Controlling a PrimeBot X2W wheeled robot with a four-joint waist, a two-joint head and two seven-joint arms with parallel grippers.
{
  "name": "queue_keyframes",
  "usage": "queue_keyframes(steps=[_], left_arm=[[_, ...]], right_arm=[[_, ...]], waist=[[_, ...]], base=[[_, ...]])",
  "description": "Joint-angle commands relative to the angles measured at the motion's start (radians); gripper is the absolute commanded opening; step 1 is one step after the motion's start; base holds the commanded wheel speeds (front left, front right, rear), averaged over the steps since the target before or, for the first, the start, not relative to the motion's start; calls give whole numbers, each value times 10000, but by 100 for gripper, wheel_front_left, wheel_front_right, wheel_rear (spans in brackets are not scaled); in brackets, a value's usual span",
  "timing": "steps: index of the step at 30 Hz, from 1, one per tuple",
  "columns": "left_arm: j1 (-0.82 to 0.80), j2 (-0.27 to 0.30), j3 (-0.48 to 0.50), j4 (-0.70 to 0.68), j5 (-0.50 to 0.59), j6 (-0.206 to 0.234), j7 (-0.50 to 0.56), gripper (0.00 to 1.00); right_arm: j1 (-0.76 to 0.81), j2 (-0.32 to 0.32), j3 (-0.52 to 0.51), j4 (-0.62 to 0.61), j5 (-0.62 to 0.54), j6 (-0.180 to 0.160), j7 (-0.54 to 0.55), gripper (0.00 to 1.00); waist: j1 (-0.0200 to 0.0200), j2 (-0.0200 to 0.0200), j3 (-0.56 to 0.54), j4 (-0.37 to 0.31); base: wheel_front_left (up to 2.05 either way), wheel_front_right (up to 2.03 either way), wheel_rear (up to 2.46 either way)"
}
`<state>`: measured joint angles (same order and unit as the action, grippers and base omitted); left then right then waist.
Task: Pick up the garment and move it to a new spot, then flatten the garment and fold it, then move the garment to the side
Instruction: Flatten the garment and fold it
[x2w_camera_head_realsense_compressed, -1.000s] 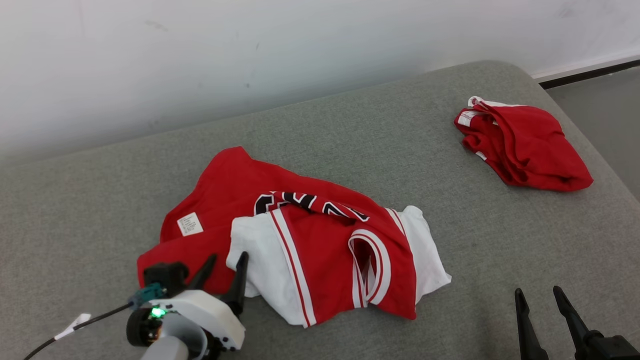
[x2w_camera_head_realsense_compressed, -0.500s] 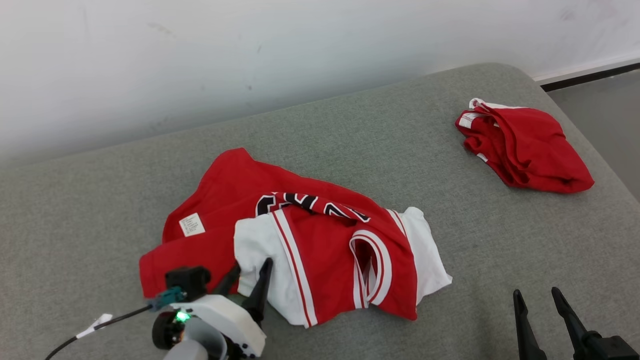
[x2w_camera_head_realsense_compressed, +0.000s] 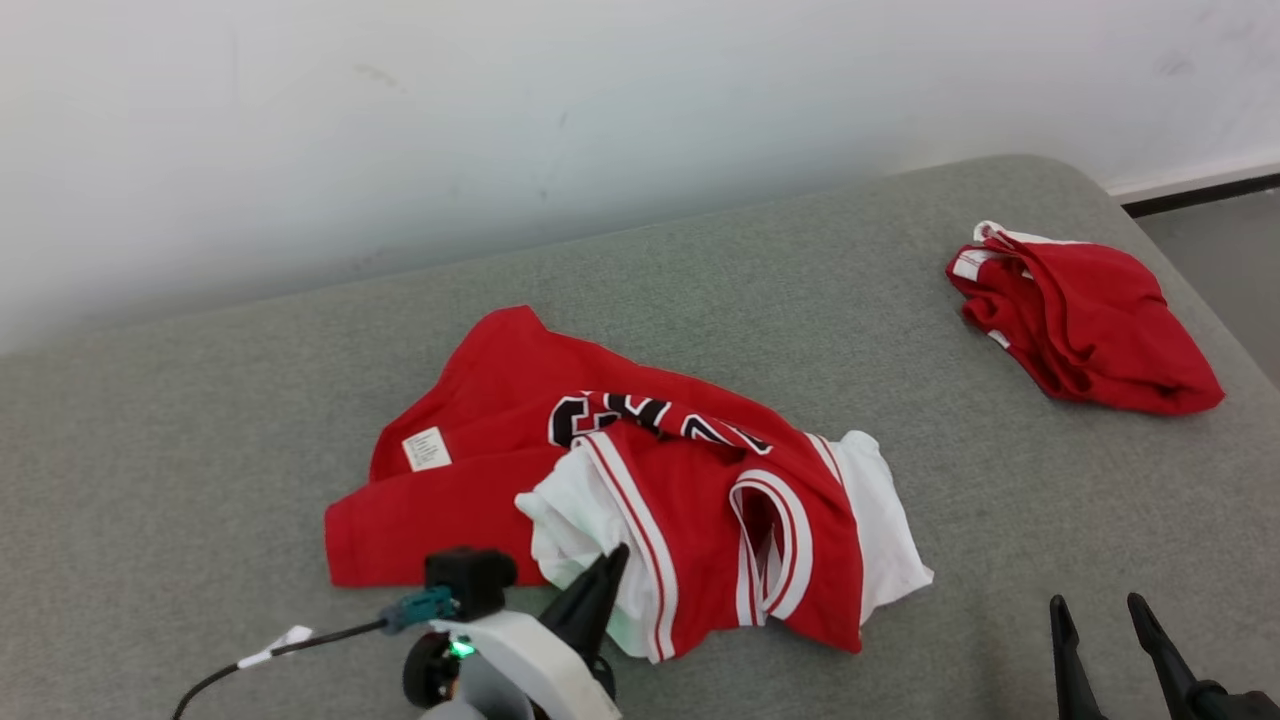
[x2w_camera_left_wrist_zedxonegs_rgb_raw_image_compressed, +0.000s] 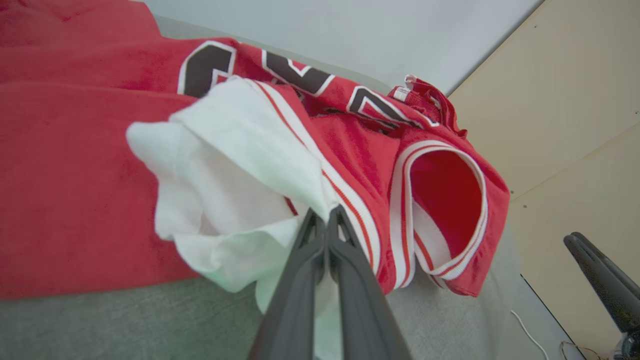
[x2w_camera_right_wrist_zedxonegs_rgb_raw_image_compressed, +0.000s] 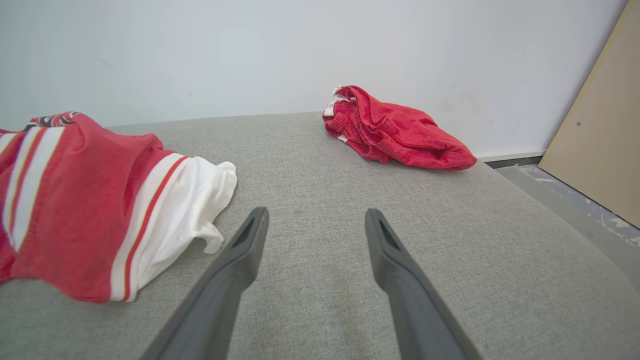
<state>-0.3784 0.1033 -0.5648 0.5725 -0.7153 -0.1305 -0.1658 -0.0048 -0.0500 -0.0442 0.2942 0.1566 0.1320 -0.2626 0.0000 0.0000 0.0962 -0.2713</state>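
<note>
Two grippers low in frame: left gripper (x2w_camera_head_realsense_compressed: 612, 562) clamped on white part of red jersey (x2w_camera_head_realsense_compressed: 480, 480) mid-frame on grey cushion (x2w_camera_head_realsense_compressed: 200, 420); right gripper (x2w_camera_head_realsense_compressed: 1097, 607) lower right, fingers spread, empty; red shorts (x2w_camera_head_realsense_compressed: 1090, 320) upper right

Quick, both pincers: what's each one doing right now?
Left pincer: closed, pinching the white edge of the jersey.
Right pincer: open, holding nothing.

Grey cushion (x2w_camera_head_realsense_compressed: 200, 420), red jersey (x2w_camera_head_realsense_compressed: 700, 500), red shorts (x2w_camera_head_realsense_compressed: 1090, 320)
</note>
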Motion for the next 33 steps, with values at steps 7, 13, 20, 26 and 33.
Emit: queue_keyframes(steps=[7, 13, 20, 26, 33], left_arm=[[905, -178, -922, -2520, -120, 369, 1262, 0], [1416, -431, -1830, -4512, -434, 976, 2129, 0], [1679, -505, -2845, -5830, -1461, 1783, 2530, 0], [1436, -497, -3643, -4862, -977, 2032, 2784, 100], [1468, 93, -3737, -4597, -647, 2010, 2791, 100]], right_arm=[[259, -23, -86, -21, -242, -30, -24, 100], [192, -22, -16, 35, -255, -30, -24, 100], [244, -22, -13, 76, -271, -30, -24, 100], [123, -23, 8, 211, -175, -30, -24, 100], [219, -23, -58, 229, -159, -30, -24, 100]], waist=[[0, 0, -466, 790], [0, 0, -630, 913], [0, 0, -455, 773], [0, 0, -253, 612], [0, 0, -267, 645]], base=[[0, 0, 0], [0, 0, 0], [0, 0, 0], [0, 0, 0], [0, 0, 0]])
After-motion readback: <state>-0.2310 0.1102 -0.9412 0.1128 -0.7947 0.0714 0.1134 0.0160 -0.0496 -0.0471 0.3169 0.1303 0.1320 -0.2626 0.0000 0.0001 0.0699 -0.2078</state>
